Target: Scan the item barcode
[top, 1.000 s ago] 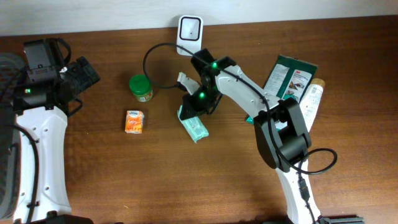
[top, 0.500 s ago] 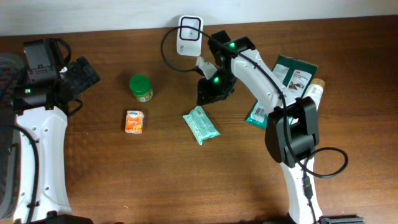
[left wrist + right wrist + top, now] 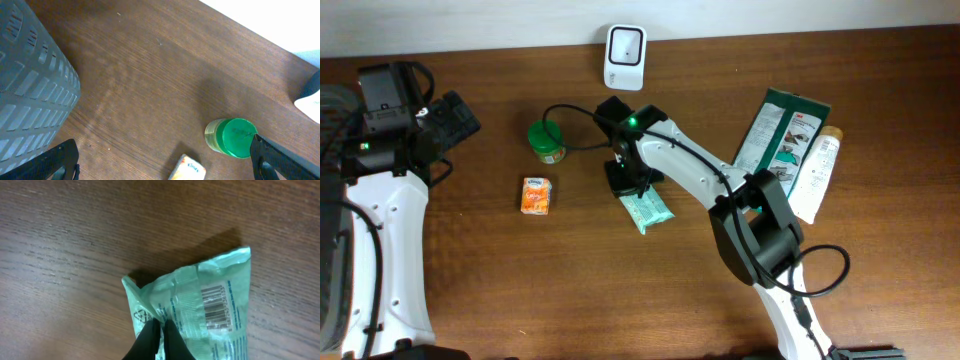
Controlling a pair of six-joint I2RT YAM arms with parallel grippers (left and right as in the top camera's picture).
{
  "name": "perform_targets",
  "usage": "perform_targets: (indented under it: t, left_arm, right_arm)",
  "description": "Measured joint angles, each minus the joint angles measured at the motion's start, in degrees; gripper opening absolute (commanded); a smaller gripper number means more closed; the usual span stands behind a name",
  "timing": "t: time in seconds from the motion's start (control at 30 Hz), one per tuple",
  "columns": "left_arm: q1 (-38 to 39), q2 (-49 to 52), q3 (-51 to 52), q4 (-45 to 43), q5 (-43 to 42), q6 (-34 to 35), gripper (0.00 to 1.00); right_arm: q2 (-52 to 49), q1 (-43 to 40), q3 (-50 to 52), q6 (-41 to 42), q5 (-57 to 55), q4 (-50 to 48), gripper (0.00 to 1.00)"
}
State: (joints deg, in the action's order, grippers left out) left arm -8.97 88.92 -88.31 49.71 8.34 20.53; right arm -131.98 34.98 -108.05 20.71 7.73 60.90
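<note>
— Overhead first: where's the green packet [image 3: 647, 208]?
— Lying mid-table [image 3: 520, 290], barcode [image 3: 216, 307] facing up. My right gripper [image 3: 625, 178] is pinched tight on its crimped end, at the packet's 11 o'clock.
— And around it?
— Scanner [image 3: 625, 50] at 12 o'clock, well apart; green-lidded jar [image 3: 547, 140] at 10; orange pack [image 3: 535, 194] at 9.
— Your left gripper [image 3: 167, 157]?
— Spread wide, holding nothing, the jar in its view.

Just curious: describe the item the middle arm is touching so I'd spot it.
Near the middle of the wooden table, below the white scanner, lies a crinkly mint-green packet. Unlike the green-lidded jar and orange pack to its left, it shows a barcode.
</note>
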Motion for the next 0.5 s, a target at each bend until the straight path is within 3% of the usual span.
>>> perform_targets:
  t: [0.2,0.3,0.4,0.5]
  left_arm:
    - [0.00,0.00,0.00,0.02,-0.02,0.00,0.99]
    - [0.00,0.00,0.00,0.02,-0.02,0.00,0.99]
    - [0.00,0.00,0.00,0.02,-0.02,0.00,0.99]
    - [0.00,0.00,0.00,0.02,-0.04,0.00,0.99]
  right_arm:
    - [2.08,-0.02,3.67,-0.24,0.07,-3.72,0.07]
    - [1.42,-0.17,-1.25,-2.93,-0.04,2.19,0.14]
    - [1.22,-0.17,-11.15,-4.66,0.09,9.03,0.14]
    - [1.22,-0.15,-11.15,-4.87,4.98,11.47,0.14]
